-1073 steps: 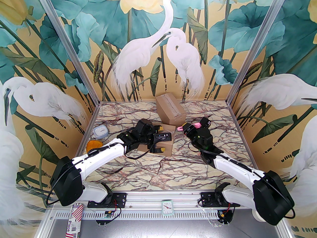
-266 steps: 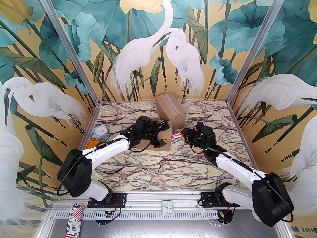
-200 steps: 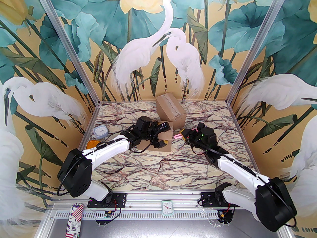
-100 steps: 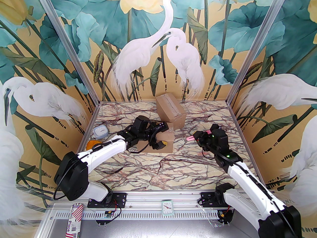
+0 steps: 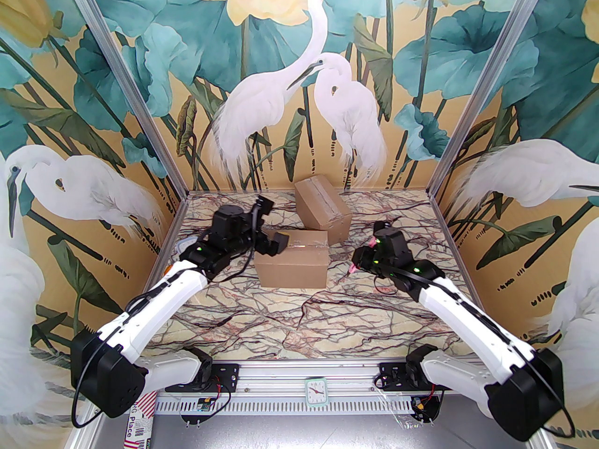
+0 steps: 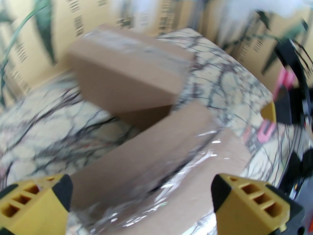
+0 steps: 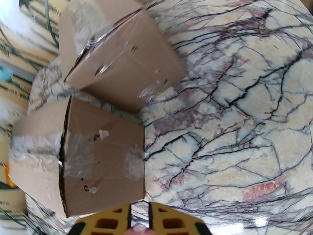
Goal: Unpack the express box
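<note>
Veined marble bench [image 5: 304, 316] carries two taped cardboard boxes around its middle: the near box [image 5: 291, 264] and, just behind it, the far box [image 5: 322, 208]

Two boxes mid-table, an arm at either side.
Behind the nearer box [image 5: 291, 264], shifted right, sits the second box [image 5: 322, 208]; the left gripper [image 6: 140, 190] hangs over the nearer box's left end; the right gripper [image 7: 139, 213], a cutter [image 5: 350, 268] in it, is off to its right.

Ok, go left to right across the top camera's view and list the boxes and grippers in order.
left gripper, open → near cardboard box → far cardboard box → right gripper, shut on the pink cutter
</note>
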Robot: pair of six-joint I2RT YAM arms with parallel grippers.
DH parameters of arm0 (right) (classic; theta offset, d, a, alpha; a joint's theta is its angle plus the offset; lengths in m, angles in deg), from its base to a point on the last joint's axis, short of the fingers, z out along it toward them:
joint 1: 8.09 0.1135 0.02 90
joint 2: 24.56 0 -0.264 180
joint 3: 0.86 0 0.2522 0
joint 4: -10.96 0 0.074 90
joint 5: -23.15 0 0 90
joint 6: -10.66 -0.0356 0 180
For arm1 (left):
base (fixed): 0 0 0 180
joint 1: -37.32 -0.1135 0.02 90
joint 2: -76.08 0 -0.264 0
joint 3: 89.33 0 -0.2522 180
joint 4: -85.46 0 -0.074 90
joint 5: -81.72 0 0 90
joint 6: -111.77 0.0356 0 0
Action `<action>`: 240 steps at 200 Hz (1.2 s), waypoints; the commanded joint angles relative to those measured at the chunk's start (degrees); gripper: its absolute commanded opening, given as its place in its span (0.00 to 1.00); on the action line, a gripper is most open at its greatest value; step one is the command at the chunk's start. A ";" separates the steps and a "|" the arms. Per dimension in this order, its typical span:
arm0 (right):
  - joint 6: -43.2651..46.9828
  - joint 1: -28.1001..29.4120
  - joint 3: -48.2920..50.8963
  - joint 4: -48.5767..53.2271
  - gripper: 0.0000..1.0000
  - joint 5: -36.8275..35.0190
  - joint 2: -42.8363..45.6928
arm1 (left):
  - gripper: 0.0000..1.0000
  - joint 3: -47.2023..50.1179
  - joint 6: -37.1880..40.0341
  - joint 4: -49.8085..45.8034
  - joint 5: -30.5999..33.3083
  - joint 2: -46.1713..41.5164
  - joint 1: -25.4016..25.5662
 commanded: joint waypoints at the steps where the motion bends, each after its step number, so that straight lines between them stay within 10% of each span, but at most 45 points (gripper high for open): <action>1: 7.55 3.26 -5.30 2.68 0.00 -3.44 -3.77 | 1.00 -2.40 -9.52 -7.03 -2.47 2.17 -4.09; 74: 14.06 7.24 -11.74 4.76 0.00 -9.40 -13.01 | 0.99 -7.83 -12.47 -8.17 -14.91 13.09 -6.64; 155: 23.91 7.42 -28.07 4.14 0.00 -4.85 -29.36 | 0.99 5.32 -19.08 -6.45 -19.17 2.28 -6.68; 240: 22.81 6.24 -29.80 9.48 0.00 -11.63 -27.19 | 1.00 1.75 -14.34 -16.76 -5.35 -6.88 -6.75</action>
